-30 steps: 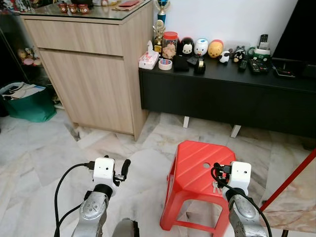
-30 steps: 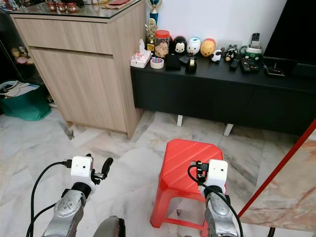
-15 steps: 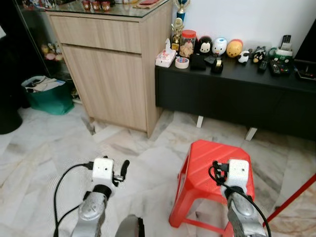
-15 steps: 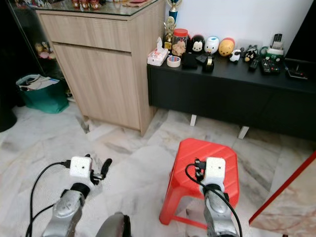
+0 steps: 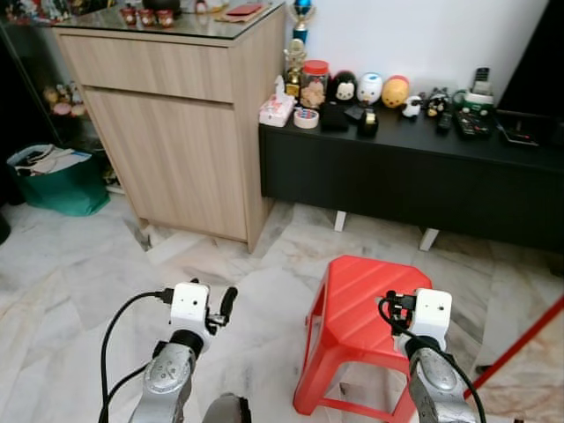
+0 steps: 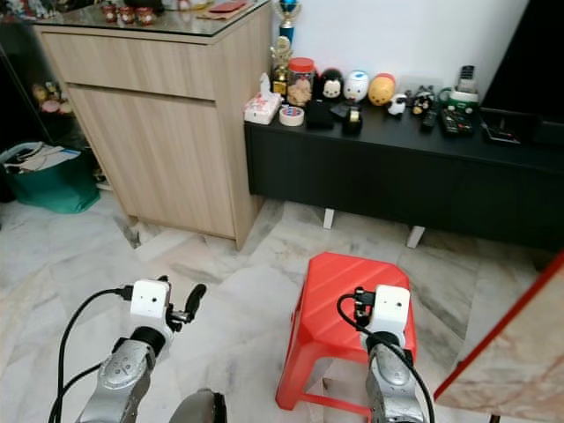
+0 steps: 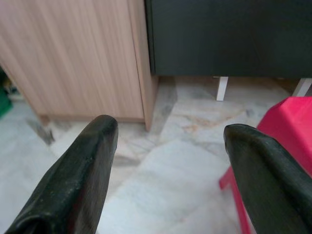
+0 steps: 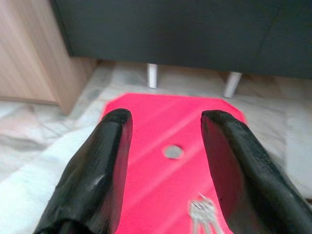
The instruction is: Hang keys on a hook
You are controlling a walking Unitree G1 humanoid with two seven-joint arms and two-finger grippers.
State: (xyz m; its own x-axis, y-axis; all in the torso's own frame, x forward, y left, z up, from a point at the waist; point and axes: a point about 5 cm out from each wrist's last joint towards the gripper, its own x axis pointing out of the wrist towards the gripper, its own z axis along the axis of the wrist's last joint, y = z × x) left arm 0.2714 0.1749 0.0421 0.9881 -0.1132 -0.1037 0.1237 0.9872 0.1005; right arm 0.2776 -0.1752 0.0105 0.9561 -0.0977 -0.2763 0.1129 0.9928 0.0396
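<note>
Both forearms were silver metal tubes with dark joints, each ending in a white boxy wrist housing with small dark dots on its face. The left arm (image 5: 167,374) carried a thick black cable looping out from behind its housing and down alongside the forearm; the right arm (image 5: 429,379) had a similar black cable looping out beside its housing and running across and down the forearm. The fingers (image 7: 78,175) of the jaws were long, rounded and matte black, slightly scuffed, tapering to blunt tips.
</note>
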